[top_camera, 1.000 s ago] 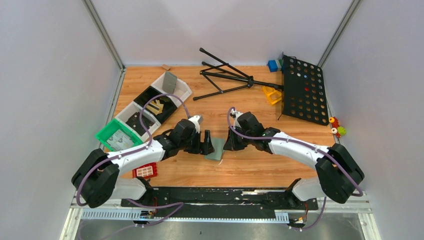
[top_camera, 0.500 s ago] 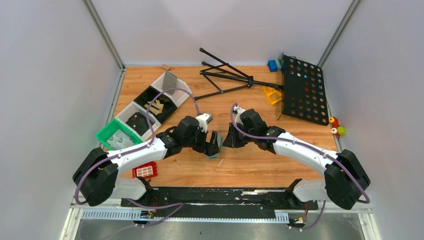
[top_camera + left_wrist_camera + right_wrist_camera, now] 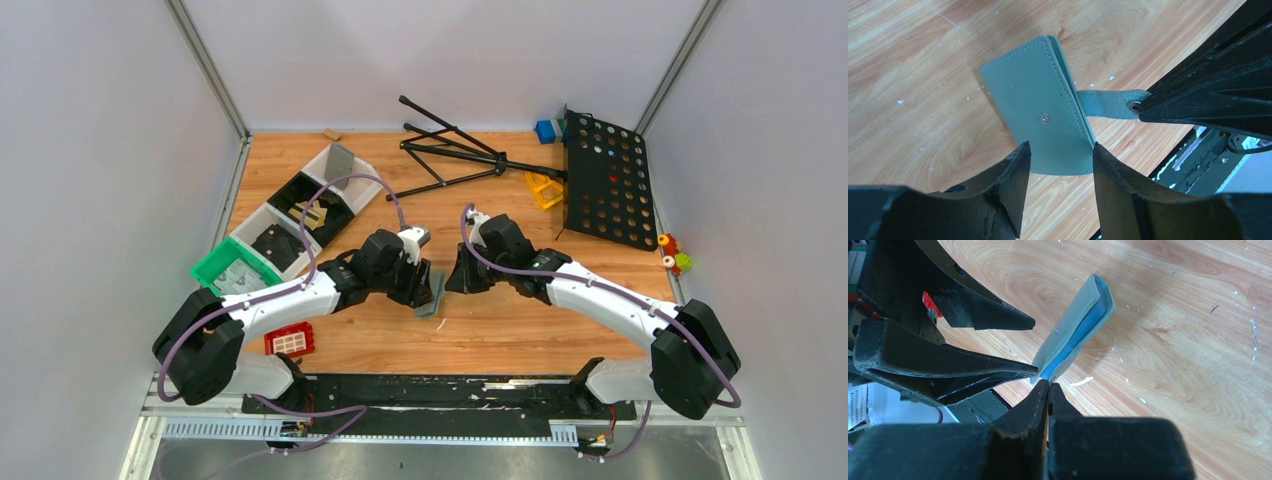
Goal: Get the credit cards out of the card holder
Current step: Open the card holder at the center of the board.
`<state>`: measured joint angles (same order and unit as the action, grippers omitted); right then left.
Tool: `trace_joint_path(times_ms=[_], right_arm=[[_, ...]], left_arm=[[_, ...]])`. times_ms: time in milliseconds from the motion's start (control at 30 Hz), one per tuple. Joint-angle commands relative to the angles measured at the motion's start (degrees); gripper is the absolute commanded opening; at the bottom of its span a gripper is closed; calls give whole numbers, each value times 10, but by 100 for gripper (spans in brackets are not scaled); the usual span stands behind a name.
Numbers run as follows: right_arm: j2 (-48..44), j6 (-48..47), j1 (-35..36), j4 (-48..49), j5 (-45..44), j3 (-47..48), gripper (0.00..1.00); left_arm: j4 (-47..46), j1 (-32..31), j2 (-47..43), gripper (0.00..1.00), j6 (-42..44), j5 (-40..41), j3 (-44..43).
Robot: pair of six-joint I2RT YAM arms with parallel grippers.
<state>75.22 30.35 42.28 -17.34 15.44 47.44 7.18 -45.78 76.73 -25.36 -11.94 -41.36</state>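
Since a second ago, the left arm has moved only a little over the wooden table (image 3: 500,335), keeping the left tool (image 3: 1060,146) close to the card holder (image 3: 1033,95). The right arm has barely shifted.

The card holder sits near the middle of the table, between the two tools. It is folded nearly closed and propped up on one edge, tilted. The wrist view shows its grey-green cover with a small snap stud, and blue lining shows between the covers.

The right tool (image 3: 1049,387) has its fingers pressed together on the holder's small side flap (image 3: 1108,102), pinching it at the snap end. The left tool's fingers (image 3: 1013,185) stand apart, one on each side of the holder's near edge. They are close to it but not clamped on it.
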Motion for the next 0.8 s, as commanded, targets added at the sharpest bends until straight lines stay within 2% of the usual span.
trace_joint_path(times_ms=[0,100,267,400,633,767], right_arm=[[-12,2,-1,-2,-7,28,0],[-12,5,-1,2,-2,27,0],[-14,5,0,3,-1,26,0],[-14,6,-1,1,-5,25,0],[-21,5,-4,-3,-11,21,0],[-23,5,-5,-5,-13,20,0]], left_arm=[[-1,-4,1,60,-8,-8,-14],[-20,-4,-4,65,-18,-32,-9],[-24,-4,-2,65,-25,-41,-13],[2,-3,8,53,-30,-17,-20],[30,-2,3,49,-38,1,-21],[43,22,-11,37,-61,28,-8]])
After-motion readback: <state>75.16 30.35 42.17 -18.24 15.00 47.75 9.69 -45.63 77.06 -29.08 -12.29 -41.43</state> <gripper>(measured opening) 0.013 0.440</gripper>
